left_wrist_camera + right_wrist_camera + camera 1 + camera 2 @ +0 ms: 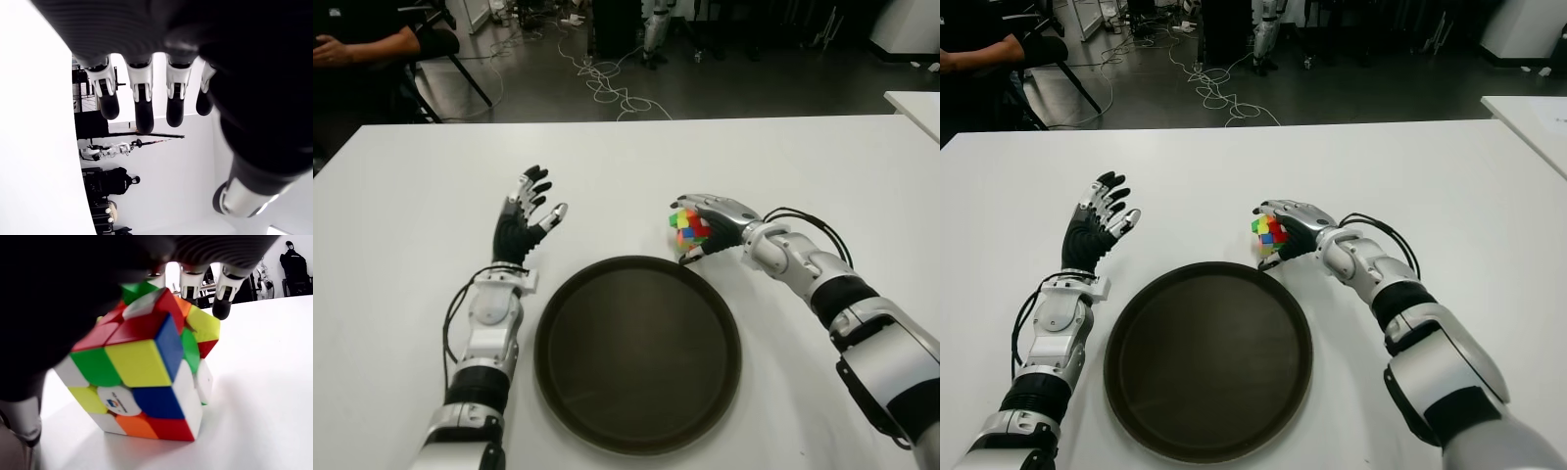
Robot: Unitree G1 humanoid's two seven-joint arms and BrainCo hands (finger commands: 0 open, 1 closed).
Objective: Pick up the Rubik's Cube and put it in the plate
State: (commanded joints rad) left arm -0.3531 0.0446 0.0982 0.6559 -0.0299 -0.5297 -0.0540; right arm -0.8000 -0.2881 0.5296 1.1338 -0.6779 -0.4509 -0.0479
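Dark plate (636,431) lies beside the right robot hand (710,223) clasping the Rubik's Cube (688,230).

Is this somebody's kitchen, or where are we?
Probably a robot lab, not a kitchen. Cables trail over the dark floor behind the white table, where the right hand grips a Rubik's Cube beside a plate.

The robot's right hand (710,223) curls its fingers (222,293) around the Rubik's Cube (688,229), forearm angled inward. The left hand (524,219) is raised, fingers spread and holding nothing.
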